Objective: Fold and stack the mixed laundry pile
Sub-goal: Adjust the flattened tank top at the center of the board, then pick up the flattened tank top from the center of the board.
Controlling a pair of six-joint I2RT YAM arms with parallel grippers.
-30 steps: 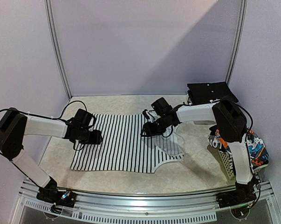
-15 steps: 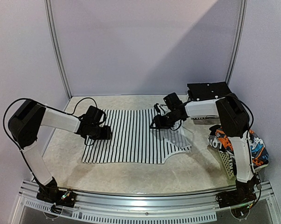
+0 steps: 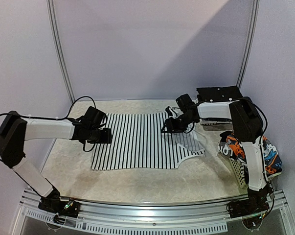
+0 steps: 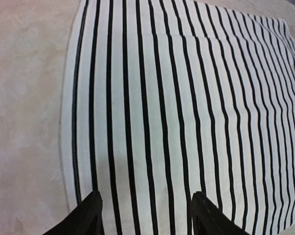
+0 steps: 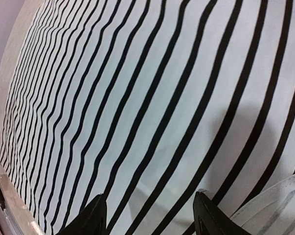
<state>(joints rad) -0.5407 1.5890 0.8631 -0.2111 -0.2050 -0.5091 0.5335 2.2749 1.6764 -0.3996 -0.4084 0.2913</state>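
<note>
Standing on the metal rail (image 3: 152,204) at the near edge of the bench (image 3: 137,183), the 2 arms reach out over the pale surface. At the near right, beside the right arm's base, a white lattice basket (image 3: 238,170) holds a garment with orange, blue, white and black print (image 3: 270,159), which bulges over its rim.

In the middle of the bench, the white garment with thin black stripes (image 3: 137,147) lies spread flat, its stripes running from near to far. Its right part shows a paler flap (image 3: 190,145) with only faint stripes, lying over the bench beside the basket.

The left pincer (image 4: 146,196) sits over the left edge of the striped garment. In the left wrist view its 2 dark fingers (image 4: 88,218) stand apart, and the flat cloth shows between them with nothing gripped. The right pincer (image 5: 149,196) is at the far right part of the same garment, and its fingers are likewise apart over the striped cloth. The left tips are clear of the fabric; whether the right tips touch it cannot be told.

Farther back on the right, near the rear wall, a flat black thing (image 3: 218,94) lies on the bench, close to the striped garment's right end.
</note>
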